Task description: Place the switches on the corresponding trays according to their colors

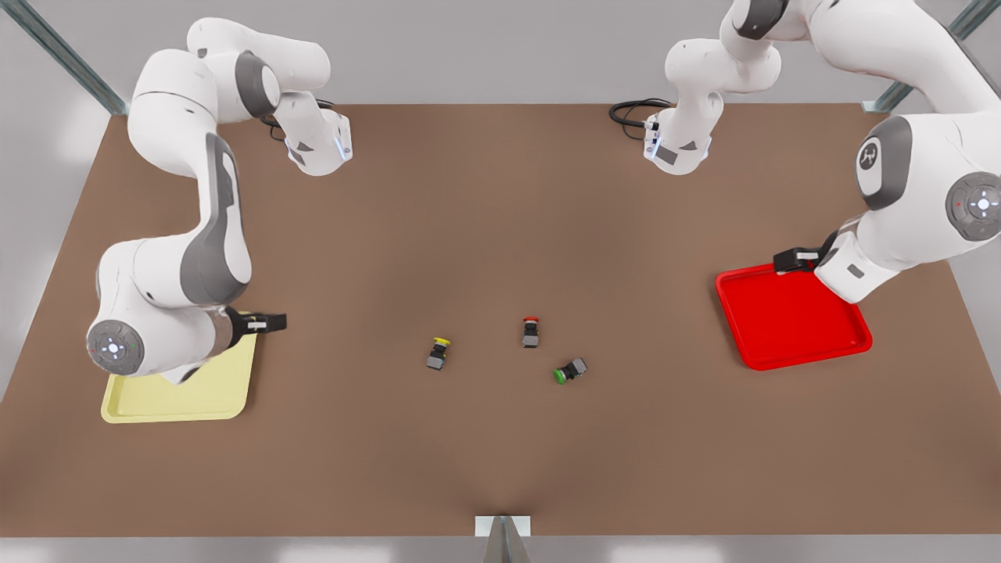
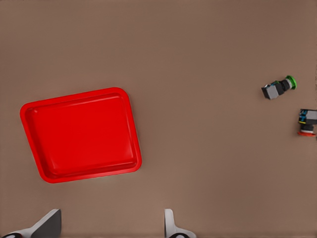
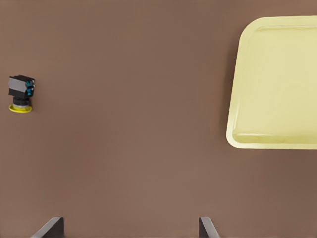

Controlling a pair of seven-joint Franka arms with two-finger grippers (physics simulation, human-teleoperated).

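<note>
Three switches, yellow-capped (image 1: pixel 438 353), red-capped (image 1: pixel 531 331) and green-capped, loose between two trays; left gripper (image 2: pixel 111 225) and right gripper (image 3: pixel 130 228) both wide, empty.

red tray (image 1: pixel 790 328): glossy plastic | table (image 1: pixel 500 195): matt brown

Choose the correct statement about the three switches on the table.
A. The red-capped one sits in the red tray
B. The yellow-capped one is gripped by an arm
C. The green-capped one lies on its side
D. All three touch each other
C: the green-capped switch lies tipped over on the table, its cap pointing sideways.
</note>
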